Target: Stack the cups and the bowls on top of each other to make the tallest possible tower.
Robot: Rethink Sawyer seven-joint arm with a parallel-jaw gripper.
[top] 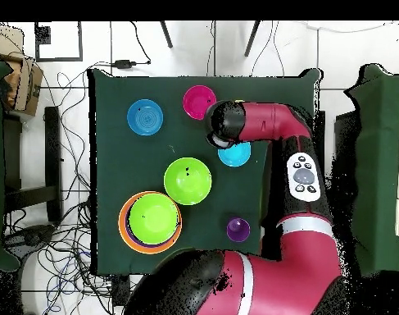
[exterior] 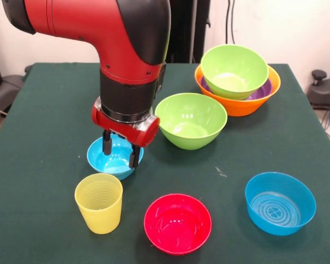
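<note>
Your tower (exterior: 239,91) stands three bowls high: lime green in purple in orange, at the table's far corner. Your gripper (exterior: 120,150) hangs open near a small blue bowl (exterior: 111,159), both fingers outside the rim, gripping nothing. Green, red and blue bowls and both cups wait loose.

We find no text, label, brand, number or sign that we can read in either view. The grey panel (top: 303,176) on the arm carries round buttons, but any marks on them are too small for us to read.
</note>
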